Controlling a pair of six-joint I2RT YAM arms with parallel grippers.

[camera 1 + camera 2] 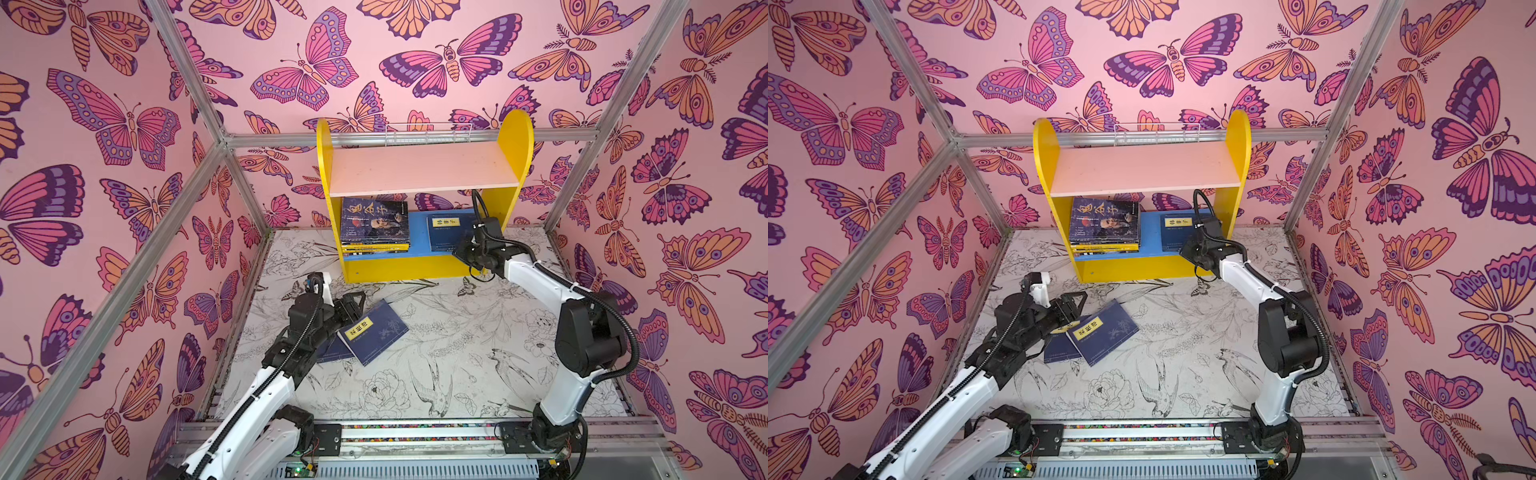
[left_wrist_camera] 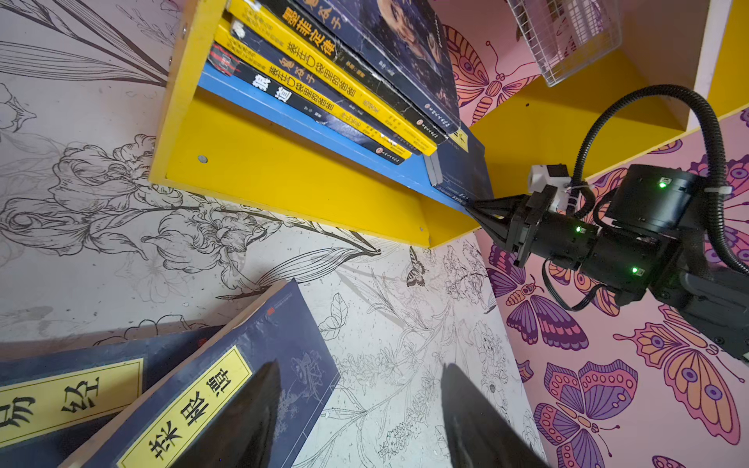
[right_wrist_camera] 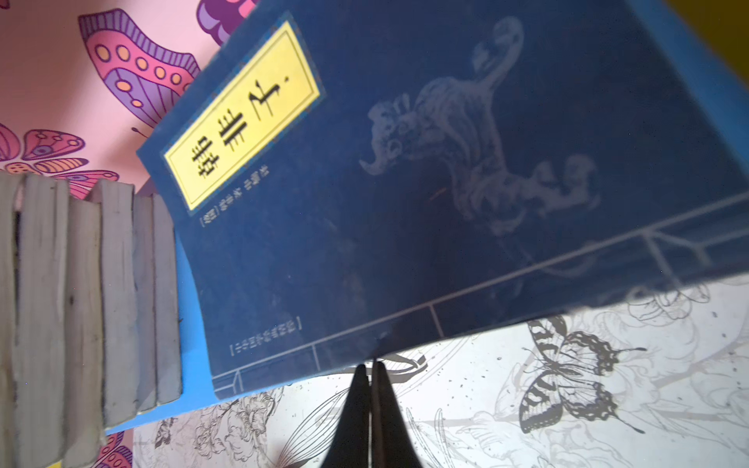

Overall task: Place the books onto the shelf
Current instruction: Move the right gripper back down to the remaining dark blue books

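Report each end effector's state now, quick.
Left end effector: open, holding nothing, over the navy book on the table.
Right end effector: closed, empty, tips at the edge of the navy book on the shelf.

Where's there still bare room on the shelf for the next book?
The pale pink upper board is bare from side panel to side panel. The blue lower board is crowded: a stack of books on its left, a navy book with the shut right gripper at its edge, only a narrow strip between.
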